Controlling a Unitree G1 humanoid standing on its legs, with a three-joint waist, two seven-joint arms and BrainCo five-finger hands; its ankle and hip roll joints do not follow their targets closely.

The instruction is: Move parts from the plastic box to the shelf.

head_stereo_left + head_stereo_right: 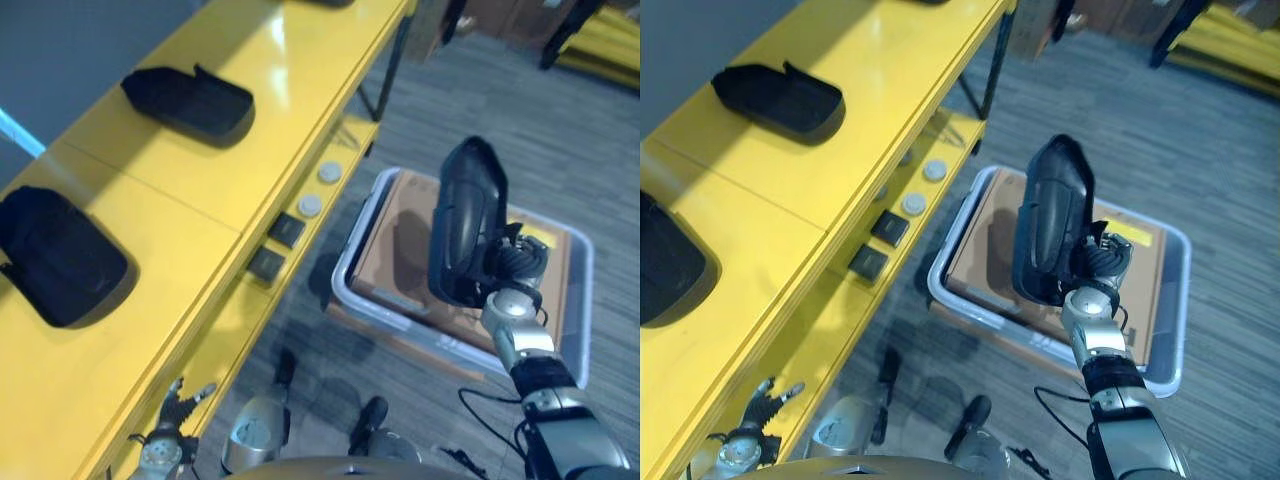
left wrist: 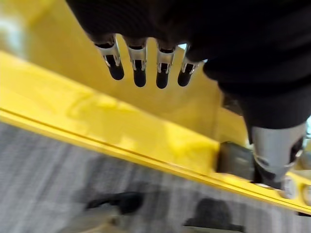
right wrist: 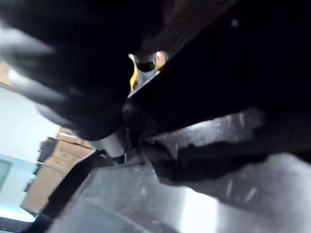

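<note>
Yellow shelf (image 1: 180, 180) on the left already carries three black parts (image 1: 190, 100), with the left hand (image 1: 170, 415) hanging low beside its edge, fingers relaxed and holding nothing. Over the plastic box (image 1: 575, 300), the right hand (image 1: 515, 265) clutches a tall black part (image 1: 465, 220) by its lower end, so swinging over it could twist loose or clip the shelf lip.

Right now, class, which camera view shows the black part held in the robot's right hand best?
The right eye view: the whole black part stands upright in the right hand above the plastic box. The left eye view shows it similarly; the right wrist view gives a dark close-up.
</note>
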